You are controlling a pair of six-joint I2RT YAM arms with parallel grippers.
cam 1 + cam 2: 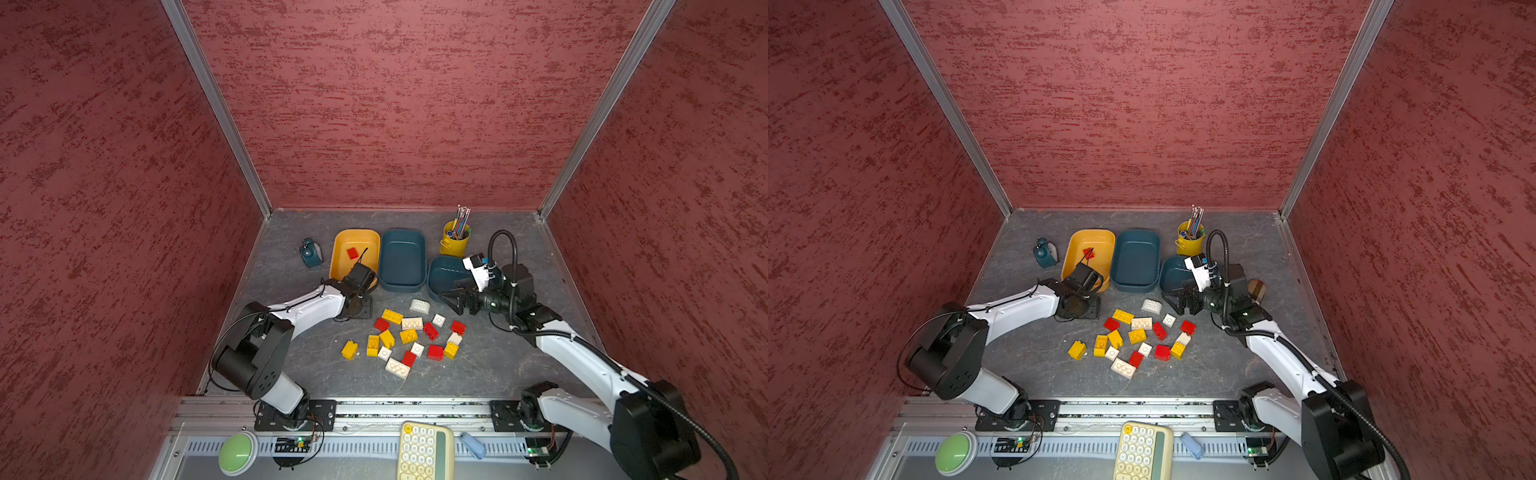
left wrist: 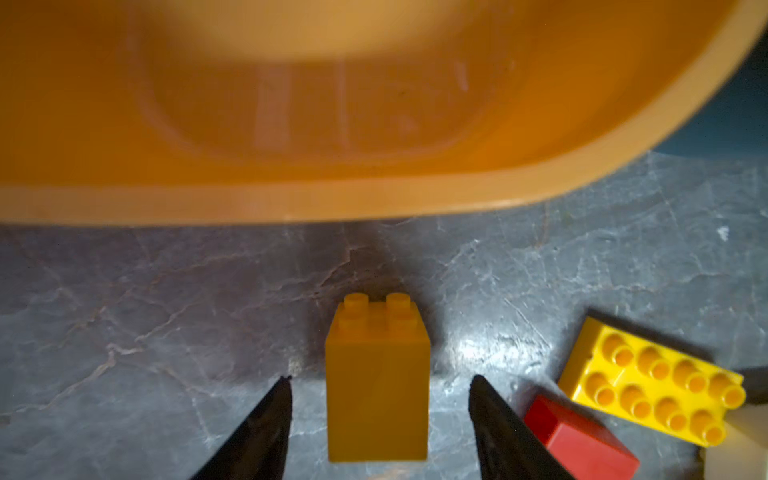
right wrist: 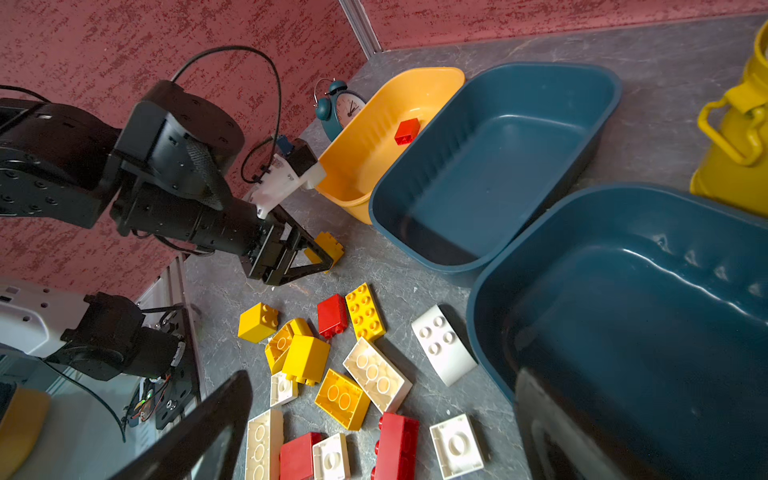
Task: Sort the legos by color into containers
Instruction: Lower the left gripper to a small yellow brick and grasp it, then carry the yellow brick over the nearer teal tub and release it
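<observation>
The sorting looks barely begun. One small red plastic brick (image 1: pixel 352 253) lies inside the orange-yellow rounded plastic tub (image 1: pixel 345 266) at the far left of the row. The middle dark teal plastic tub (image 1: pixel 402 259) is empty, and so is the right dark teal tub (image 3: pixel 623 332) as far as it shows. The loose pile of red, yellow and white studded bricks (image 1: pixel 409 336), nearly the whole set, lies on the grey stone-patterned counter (image 1: pixel 498 365) near of the tubs. The left pincer (image 2: pixel 381 377) straddles a yellow square studded plastic brick (image 2: pixel 376 415), which lies on its side just near of the orange-yellow tub and left of the pile. Its jaws stand apart, with a gap on either side, so nothing is gripped yet. The right pincer (image 1: pixel 451 301) hangs spread wide and empty at the near edge of the right teal tub. I judge one brick is placed and all the others are left to sort.
</observation>
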